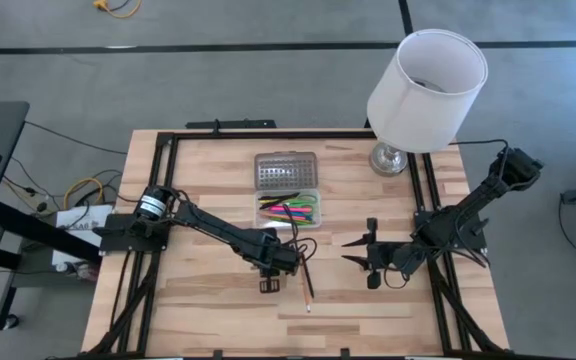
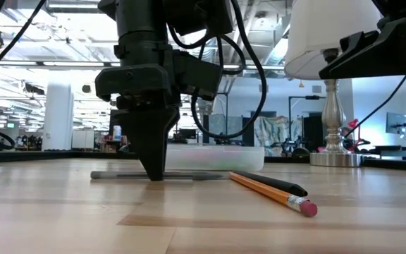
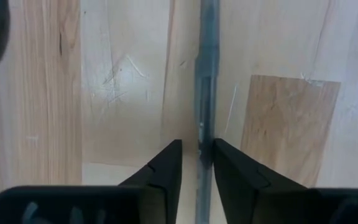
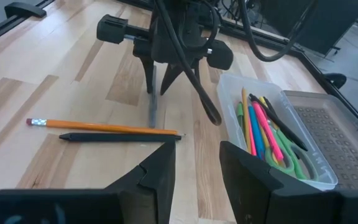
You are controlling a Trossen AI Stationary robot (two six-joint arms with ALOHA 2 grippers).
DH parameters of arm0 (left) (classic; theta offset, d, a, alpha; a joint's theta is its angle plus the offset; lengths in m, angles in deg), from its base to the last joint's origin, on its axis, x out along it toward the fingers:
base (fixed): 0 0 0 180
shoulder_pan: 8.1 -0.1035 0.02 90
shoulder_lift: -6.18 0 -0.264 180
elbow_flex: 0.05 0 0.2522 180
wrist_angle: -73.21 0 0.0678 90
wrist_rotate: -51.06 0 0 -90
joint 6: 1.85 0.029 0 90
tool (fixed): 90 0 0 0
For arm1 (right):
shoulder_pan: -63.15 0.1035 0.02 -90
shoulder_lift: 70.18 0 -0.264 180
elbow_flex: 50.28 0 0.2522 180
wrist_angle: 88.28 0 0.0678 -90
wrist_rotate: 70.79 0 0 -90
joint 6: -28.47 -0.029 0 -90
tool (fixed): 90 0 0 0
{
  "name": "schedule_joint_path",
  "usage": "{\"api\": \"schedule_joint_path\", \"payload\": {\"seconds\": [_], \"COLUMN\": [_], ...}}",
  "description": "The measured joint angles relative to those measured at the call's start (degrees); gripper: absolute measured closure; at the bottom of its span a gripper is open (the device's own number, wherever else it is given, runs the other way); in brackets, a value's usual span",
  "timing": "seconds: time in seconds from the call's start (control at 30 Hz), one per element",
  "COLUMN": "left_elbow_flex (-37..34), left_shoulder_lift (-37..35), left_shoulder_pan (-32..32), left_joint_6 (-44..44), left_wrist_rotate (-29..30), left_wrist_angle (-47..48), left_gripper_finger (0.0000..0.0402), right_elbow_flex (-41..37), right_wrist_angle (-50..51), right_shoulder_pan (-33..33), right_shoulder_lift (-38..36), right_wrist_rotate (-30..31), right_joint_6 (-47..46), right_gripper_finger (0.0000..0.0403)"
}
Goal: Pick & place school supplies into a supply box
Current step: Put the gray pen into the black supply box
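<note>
three items on the table | left gripper (image 3: pixel 197 163) down over grey pen (image 3: pixel 205 74), fingers astride it, grasp unclear | pencil (image 4: pixel 104 127), black pen (image 4: pixel 114 137) beside | supply box (image 1: pixel 288 208) open, holding supplies | right gripper (image 1: pixel 368 256) released, waiting

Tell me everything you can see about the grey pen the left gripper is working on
The thin grey pen looks like smooth plastic or metal and lies flat on the light wooden table, in front of the clear plastic supply box. The left gripper stands over it, one dark finger on each side, closing in. It lies close to the yellow pencil and black pen.
</note>
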Motion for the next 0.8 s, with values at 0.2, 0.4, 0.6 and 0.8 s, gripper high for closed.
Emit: {"api": "schedule_joint_path", "payload": {"seconds": [0.2, 0.4, 0.6, 0.8], "left_elbow_flex": [0.0, 0.1, 0.1, -0.5], "left_shoulder_lift": [0.0, 0.0, -0.8, -2.9], "left_shoulder_pan": [0.0, 0.1, 0.9, 1.9], "left_joint_6": [0.0, -1.1, -2.6, -2.6], "left_wrist_rotate": [0.0, 0.6, 2.8, 5.9], "left_wrist_angle": [0.2, 1.6, 3.5, 5.9], "left_gripper_finger": [0.0354, 0.0378, 0.0376, 0.0379], "right_elbow_flex": [0.0, 0.0, 0.0, 0.0], "right_wrist_angle": [0.0, 0.0, 0.0, 0.1], "right_shoulder_pan": [0.0, 0.0, 0.0, 0.0], "right_shoulder_lift": [0.0, 0.0, 0.0, 0.0], "right_wrist_rotate": [0.0, 0.0, 0.0, 0.0], "right_joint_6": [-0.1, -0.1, -0.1, -0.1], "right_gripper_finger": [0.0282, 0.0282, 0.0282, 0.0282]}}
